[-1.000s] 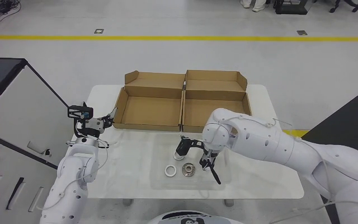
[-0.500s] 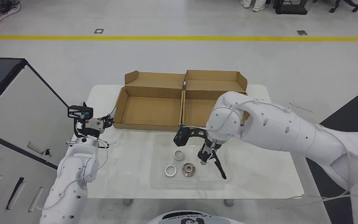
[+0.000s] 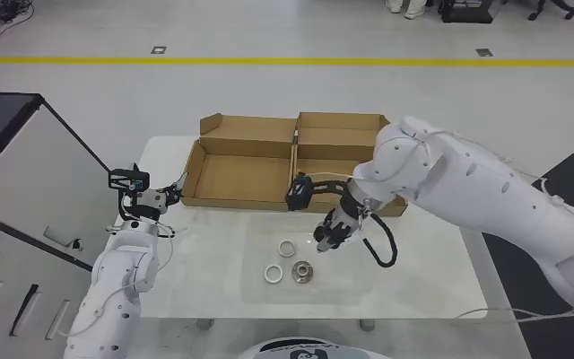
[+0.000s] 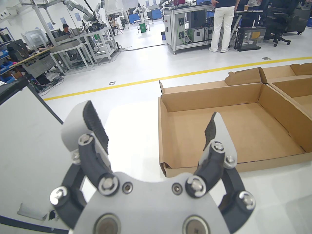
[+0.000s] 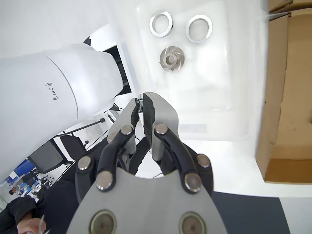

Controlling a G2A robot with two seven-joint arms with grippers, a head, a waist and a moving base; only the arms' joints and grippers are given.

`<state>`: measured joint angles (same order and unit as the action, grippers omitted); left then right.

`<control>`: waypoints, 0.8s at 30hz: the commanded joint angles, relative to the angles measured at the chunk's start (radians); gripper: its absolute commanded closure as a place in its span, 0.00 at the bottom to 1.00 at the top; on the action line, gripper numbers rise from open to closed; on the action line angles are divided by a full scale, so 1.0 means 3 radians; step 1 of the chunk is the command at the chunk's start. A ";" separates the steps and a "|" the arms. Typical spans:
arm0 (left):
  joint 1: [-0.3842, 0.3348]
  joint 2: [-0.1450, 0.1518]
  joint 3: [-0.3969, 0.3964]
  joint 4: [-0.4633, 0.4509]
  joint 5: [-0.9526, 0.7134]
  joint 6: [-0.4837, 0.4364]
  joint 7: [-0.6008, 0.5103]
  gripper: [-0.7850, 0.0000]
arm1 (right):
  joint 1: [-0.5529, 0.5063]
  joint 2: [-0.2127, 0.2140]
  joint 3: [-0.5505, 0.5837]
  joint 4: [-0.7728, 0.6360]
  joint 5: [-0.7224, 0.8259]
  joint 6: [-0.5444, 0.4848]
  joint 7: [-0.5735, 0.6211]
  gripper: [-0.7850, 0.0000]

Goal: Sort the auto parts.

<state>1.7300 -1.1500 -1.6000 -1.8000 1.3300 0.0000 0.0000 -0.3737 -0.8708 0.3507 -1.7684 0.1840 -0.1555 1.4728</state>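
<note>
While the left gripper (image 4: 153, 122) hangs with its fingers spread wide and nothing between them, just beside the near left corner of the left cardboard box (image 3: 242, 179), three parts lie loose in a clear tray (image 3: 345, 287) at mid-table. One metal ring (image 3: 286, 248) sits nearest the boxes, a second metal ring (image 3: 273, 273) lies just in front of it, and a flanged metal hub (image 3: 302, 270) rests beside that. To their right the right gripper (image 3: 323, 236) hovers clear of all three, pinched tight on a small threaded metal piece (image 5: 139, 105). The right cardboard box (image 3: 345, 135) is just behind it.
</note>
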 commanded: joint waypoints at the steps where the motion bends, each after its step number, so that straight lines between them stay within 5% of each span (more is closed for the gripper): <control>1: 0.0000 0.0000 0.0000 0.0000 0.0000 0.0000 0.0000 0.00 | -0.0079 0.0070 0.0136 0.0035 0.0107 -0.0151 -0.0045 1.00; 14: 0.0000 0.0000 0.0000 0.0000 0.0000 0.0000 0.0000 0.00 | -0.0619 0.0433 0.0893 0.0044 0.0629 -0.0894 -0.0255 1.00; 24: 0.0000 0.0000 0.0000 0.0000 0.0000 0.0000 0.0000 0.00 | -0.1028 0.0612 0.1196 -0.0044 0.1124 -0.1517 -0.0878 1.00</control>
<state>1.7300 -1.1500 -1.6000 -1.8000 1.3300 0.0000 0.0000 -0.6715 -0.6933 0.7046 -1.7778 0.5065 -0.5907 1.2295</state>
